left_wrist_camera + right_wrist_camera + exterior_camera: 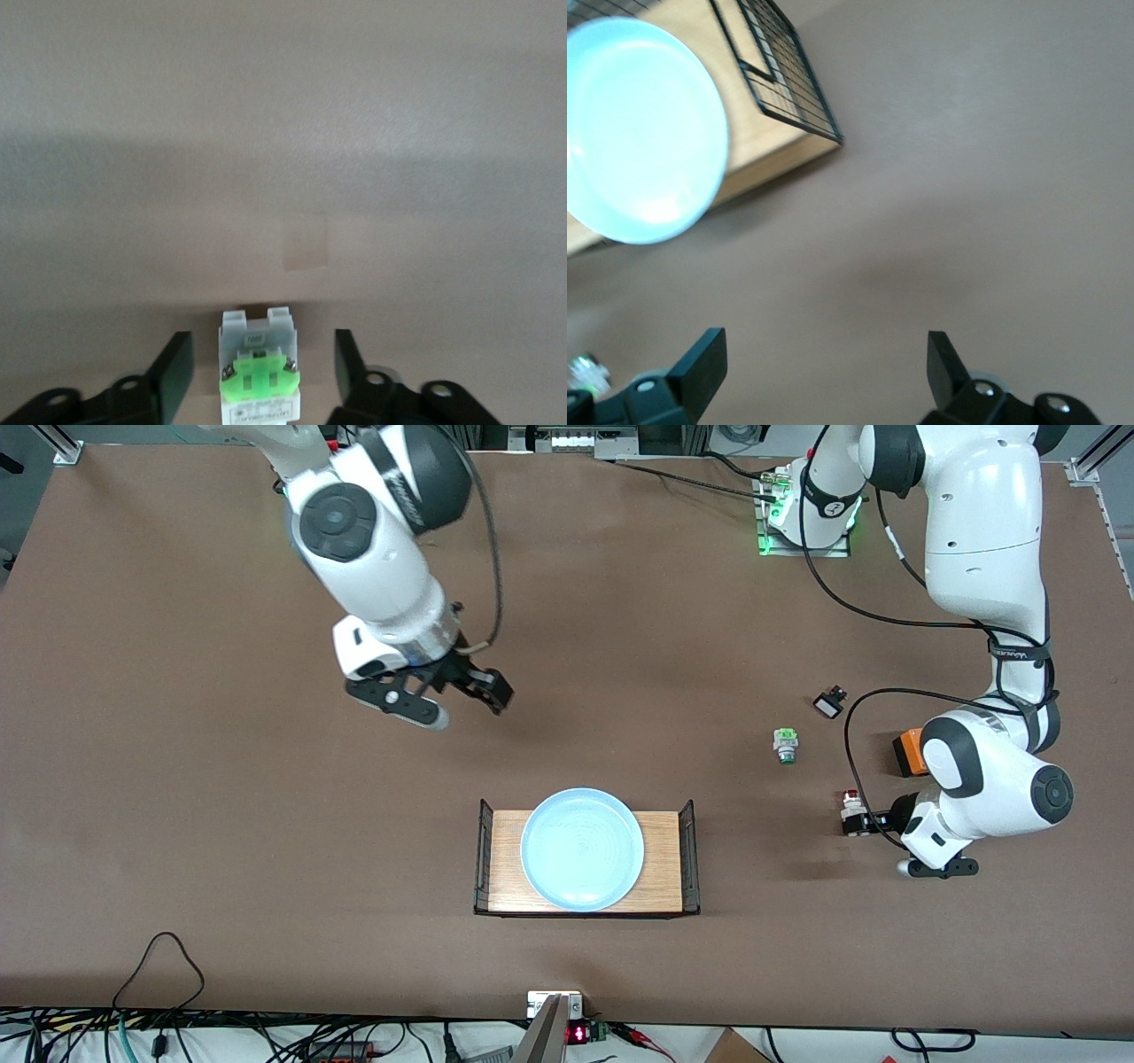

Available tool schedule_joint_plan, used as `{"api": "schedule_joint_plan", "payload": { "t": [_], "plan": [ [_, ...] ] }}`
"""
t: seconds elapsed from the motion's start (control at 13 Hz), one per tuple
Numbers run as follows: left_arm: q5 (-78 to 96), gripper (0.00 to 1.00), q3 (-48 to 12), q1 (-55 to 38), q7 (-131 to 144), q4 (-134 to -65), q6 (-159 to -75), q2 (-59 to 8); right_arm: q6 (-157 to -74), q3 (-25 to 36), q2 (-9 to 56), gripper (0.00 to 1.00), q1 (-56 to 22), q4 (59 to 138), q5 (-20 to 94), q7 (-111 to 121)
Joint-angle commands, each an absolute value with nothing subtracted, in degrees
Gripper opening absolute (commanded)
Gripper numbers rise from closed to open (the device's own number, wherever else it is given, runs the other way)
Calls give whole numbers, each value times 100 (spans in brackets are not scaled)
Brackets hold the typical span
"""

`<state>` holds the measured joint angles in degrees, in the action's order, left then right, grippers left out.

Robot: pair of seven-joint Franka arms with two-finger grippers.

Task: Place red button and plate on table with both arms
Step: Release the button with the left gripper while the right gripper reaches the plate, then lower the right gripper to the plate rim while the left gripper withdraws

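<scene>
My arms are glossy white shells with dark grey joint sections and round grey caps. Black cables loop along both, strapped to the left arm (983, 558) by dark bands with pale lettering I can't quite read. My grippers are black, with small silver screws near the fingers (173, 367).

Light: bright, even, overhead
Shadows: soft, faint on table (177, 779)
Glare: plate (642, 133) washed out
Blur: right wrist view soft
</scene>
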<state>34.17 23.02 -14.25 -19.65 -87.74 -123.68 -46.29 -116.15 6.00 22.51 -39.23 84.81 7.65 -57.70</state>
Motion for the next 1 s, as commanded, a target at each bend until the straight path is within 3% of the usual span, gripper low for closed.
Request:
{"api": "schedule_joint_plan", "payload": {
  "t": [0.0, 0.15, 0.92],
  "plan": [
    [3507, 100, 2346, -1441, -2057, -8666, -12340, -4448, -12153, 642, 2776, 100, -3955, 8051, 974, -6493],
    [3411, 100, 2486, -1441, -2057, -8675, -12209, -4141, -12645, 650, 2970, 100, -3955, 8042, 1404, -6871],
    [2102, 100, 2496, -1441, -1011, -8692, -11427, -2629, -13200, 677, 3832, 100, -3920, 7524, 1433, -8015]
  ]
}}
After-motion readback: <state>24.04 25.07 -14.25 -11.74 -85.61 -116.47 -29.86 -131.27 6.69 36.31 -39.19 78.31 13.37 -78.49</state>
